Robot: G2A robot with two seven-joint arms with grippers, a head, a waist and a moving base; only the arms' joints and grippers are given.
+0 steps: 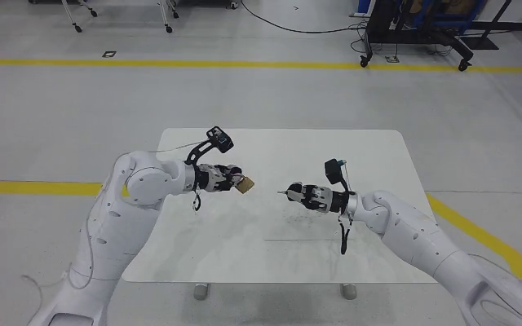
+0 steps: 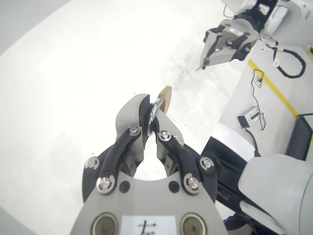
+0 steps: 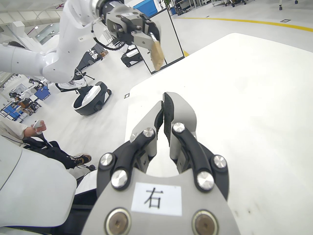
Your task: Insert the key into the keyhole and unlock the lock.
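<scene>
The left claw [image 2: 152, 108] pinches the small, rigid, probably weighty lock [image 2: 166, 98] by its slick shackle [image 2: 155, 108] above the tabletop's [image 1: 326, 155] middle, while the right claw [image 3: 164, 102], nearby, grips the thin, light key [image 2: 199, 68] by its head.

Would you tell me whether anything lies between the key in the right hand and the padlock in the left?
Nothing visible does. The key in the right hand and the padlock in the left hand are apart, with only open air above the table between them.
</scene>
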